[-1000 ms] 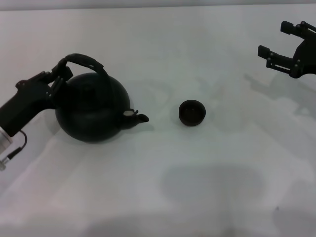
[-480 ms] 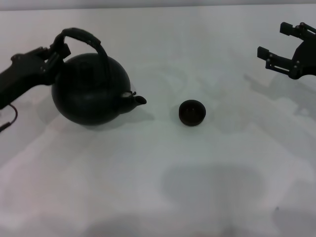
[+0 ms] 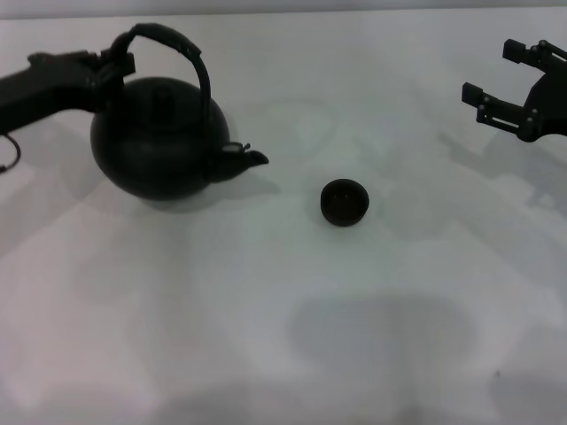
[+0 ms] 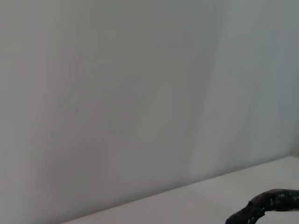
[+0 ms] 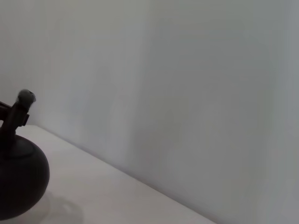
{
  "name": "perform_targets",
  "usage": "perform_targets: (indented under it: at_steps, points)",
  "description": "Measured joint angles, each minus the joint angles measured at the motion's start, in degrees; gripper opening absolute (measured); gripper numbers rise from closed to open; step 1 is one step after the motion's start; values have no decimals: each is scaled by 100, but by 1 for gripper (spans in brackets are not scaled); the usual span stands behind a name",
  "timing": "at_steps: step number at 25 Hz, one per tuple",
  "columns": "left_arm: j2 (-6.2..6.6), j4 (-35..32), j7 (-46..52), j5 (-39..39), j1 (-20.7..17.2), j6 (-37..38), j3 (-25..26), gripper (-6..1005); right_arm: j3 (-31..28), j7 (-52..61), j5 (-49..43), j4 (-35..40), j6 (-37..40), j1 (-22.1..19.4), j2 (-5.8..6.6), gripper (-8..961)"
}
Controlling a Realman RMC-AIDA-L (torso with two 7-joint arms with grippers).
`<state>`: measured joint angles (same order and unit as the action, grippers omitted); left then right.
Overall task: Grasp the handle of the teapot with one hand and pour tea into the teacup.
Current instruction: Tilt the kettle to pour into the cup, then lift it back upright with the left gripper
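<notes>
The left pincer point(image 3: 117, 64), clenched on the black arched handle point(image 3: 168, 44), has raised the round matte-black teapot point(image 3: 158, 140) higher, toward ten o'clock of the tiny dark teacup point(image 3: 344, 202); the right pincer point(image 3: 498, 78) hangs released.

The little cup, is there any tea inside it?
The cup looks dark inside, so tea cannot be told. Nothing sits in it or covers it. The teapot is off to its left.

The round black teapot point(image 5: 21, 184) hangs at the picture's edge above a white table point(image 5: 107, 196), a plain pale wall point(image 5: 177, 84) rising behind it.
</notes>
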<state>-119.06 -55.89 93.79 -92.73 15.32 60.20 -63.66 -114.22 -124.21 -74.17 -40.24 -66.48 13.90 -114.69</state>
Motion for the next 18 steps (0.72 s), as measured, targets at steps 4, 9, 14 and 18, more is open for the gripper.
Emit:
perform_targets:
  at_steps: [4,9,14,18]
  points:
    - [-3,-567,518,-479,-4,-134,-94,153,0,-5,81,5,-27,-1,0,841]
    - [-6,-1398,1528,-1579,15,-347,-357,153,-7,-24,211,12,-65,-12,0,841]
    - [-2,-2055,2438,-2636,97,-468,-782,153,-32,-67,386,26,-62,-36,0,841]
    - [1,-2506,3067,-3419,195,-474,-1128,150,-87,-69,478,70,-63,-38,0,841]
